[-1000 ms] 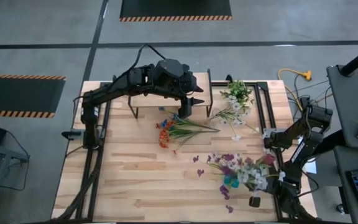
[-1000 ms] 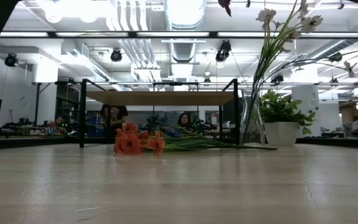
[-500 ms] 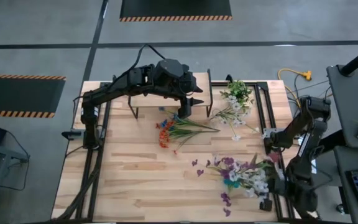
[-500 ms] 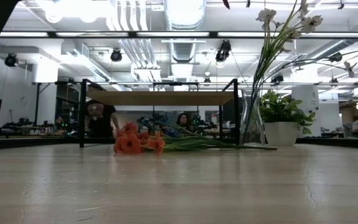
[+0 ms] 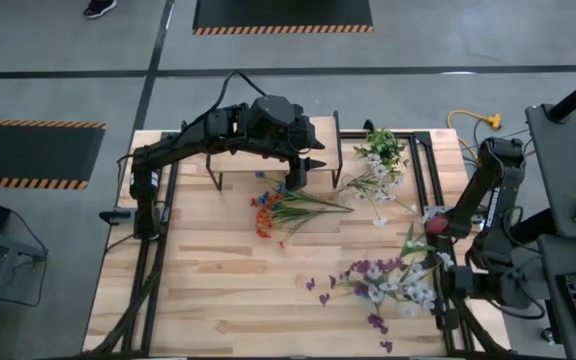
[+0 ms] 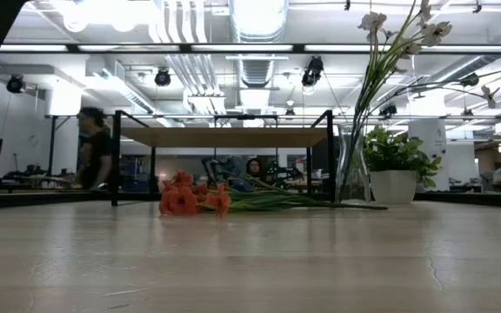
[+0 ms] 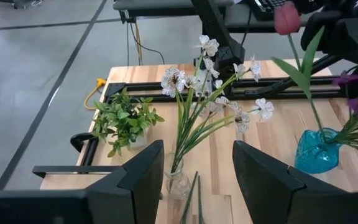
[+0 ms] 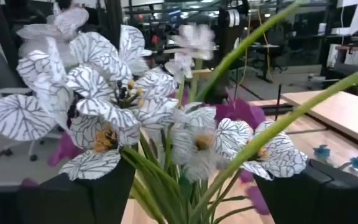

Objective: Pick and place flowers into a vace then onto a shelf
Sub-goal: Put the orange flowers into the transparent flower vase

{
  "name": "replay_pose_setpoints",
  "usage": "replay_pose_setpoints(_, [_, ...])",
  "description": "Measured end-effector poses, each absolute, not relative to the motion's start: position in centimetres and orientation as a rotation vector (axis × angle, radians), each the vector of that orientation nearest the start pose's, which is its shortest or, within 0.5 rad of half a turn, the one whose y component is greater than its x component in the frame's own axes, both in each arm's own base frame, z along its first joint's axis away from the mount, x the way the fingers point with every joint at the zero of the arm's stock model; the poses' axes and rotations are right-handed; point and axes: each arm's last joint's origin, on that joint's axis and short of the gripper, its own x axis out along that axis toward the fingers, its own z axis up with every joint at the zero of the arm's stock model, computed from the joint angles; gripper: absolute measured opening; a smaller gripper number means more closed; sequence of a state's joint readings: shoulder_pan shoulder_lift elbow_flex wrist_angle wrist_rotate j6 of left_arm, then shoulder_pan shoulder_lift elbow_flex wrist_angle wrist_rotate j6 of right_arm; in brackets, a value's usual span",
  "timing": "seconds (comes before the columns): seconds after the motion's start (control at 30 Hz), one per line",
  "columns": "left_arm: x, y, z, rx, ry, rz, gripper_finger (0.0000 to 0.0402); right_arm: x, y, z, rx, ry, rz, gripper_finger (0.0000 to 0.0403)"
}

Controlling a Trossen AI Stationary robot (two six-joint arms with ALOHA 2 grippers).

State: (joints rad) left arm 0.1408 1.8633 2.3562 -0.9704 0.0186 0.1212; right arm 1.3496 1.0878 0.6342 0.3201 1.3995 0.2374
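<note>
High view: left arm reaches from the table's left side across to the shelf (image 5: pixel 268 140) at the far edge, elbow bent, left gripper (image 5: pixel 296 183) pointing right at a slant over the right end of the shelf; its fingers (image 7: pixel 143 177) stand apart with nothing between them; the orange blooms lie flat on the wooden table (image 5: pixel 208 290), stems running toward the right; right arm rises at the table's right edge, right gripper (image 5: pixel 436 226) over the near right corner, its jaws spread wide on either side of the stems of the mixed bunch (image 5: pixel 388 280), none gripped as far as the wrist view shows; that bunch, purple, white and one dark red bloom, stands in a teal vase (image 7: pixel 317 151); a clear glass vase (image 6: pixel 351 169) with white flowers (image 5: pixel 378 185) stands near the far right, beside a small potted plant (image 5: pixel 381 145); open room: the near left and centre of the tabletop, bare boards between orange flowers and mixed bunch; black frame rails border both side edges.
</note>
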Motion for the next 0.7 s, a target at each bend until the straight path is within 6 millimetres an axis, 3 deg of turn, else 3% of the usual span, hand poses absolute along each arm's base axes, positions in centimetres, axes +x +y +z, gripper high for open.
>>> replay_pose_setpoints(0.4, [36.6, 5.1, 48.0, 0.080, 0.486, 0.090, 0.0175, 7.7, 21.7, 24.0, 0.131, 0.114, 0.023, 0.0295])
replay_pose_setpoints(0.7, [36.6, 5.1, 48.0, 0.080, 0.486, 0.091, 0.0175, 7.2, 20.0, 23.0, 0.167, 0.280, 0.104, 0.0293])
